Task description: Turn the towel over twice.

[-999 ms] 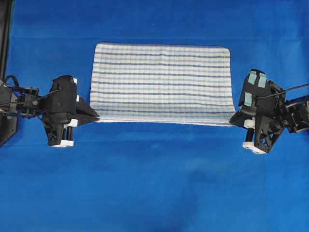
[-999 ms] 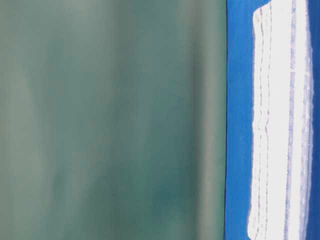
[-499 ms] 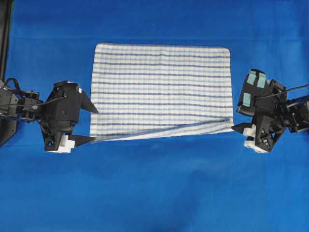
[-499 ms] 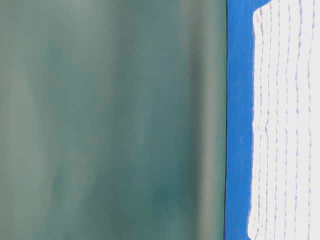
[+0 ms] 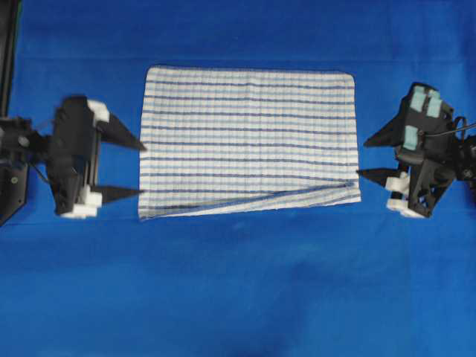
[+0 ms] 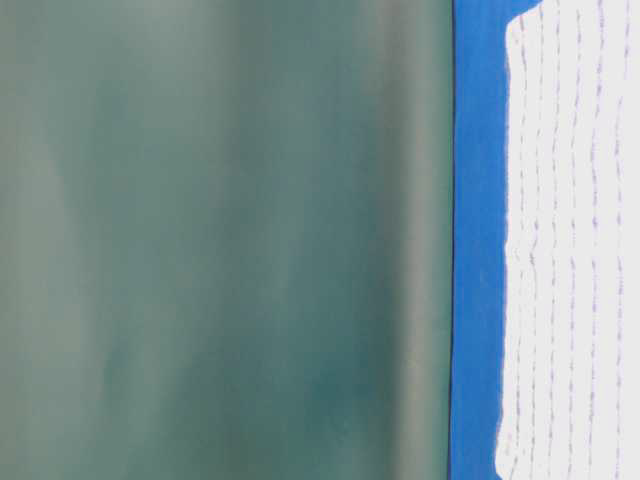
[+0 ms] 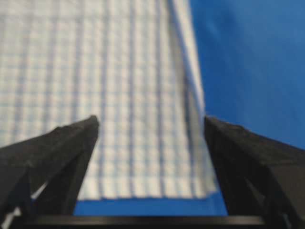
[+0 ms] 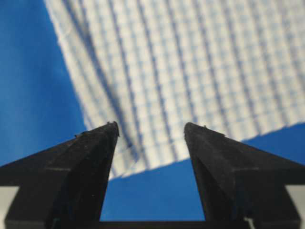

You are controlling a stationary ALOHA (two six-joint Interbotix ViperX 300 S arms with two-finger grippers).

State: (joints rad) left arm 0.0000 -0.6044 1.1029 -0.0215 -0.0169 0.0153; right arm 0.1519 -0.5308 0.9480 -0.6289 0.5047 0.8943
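Observation:
The white towel (image 5: 249,141) with thin blue stripes lies spread flat on the blue tablecloth (image 5: 245,290), with a slanting crease near its front edge. Just off the towel's left edge, my left gripper (image 5: 141,169) stands open and empty. My right gripper (image 5: 363,157) is open just off the towel's right edge, holding nothing. In the left wrist view the towel (image 7: 114,95) lies ahead between the spread fingers of the left gripper (image 7: 151,125). The right wrist view shows the towel's corner (image 8: 186,71) beyond the open right gripper (image 8: 150,128). The table-level view has the towel (image 6: 570,250) lying flat.
A black frame post (image 5: 7,67) stands at the far left edge of the table. A dull green wall (image 6: 220,240) rises behind the table in the table-level view.
Both grippers opened and let go of the towel's front corners. The raised front edge dropped flat onto the cloth. Both arms then rose beside the towel.

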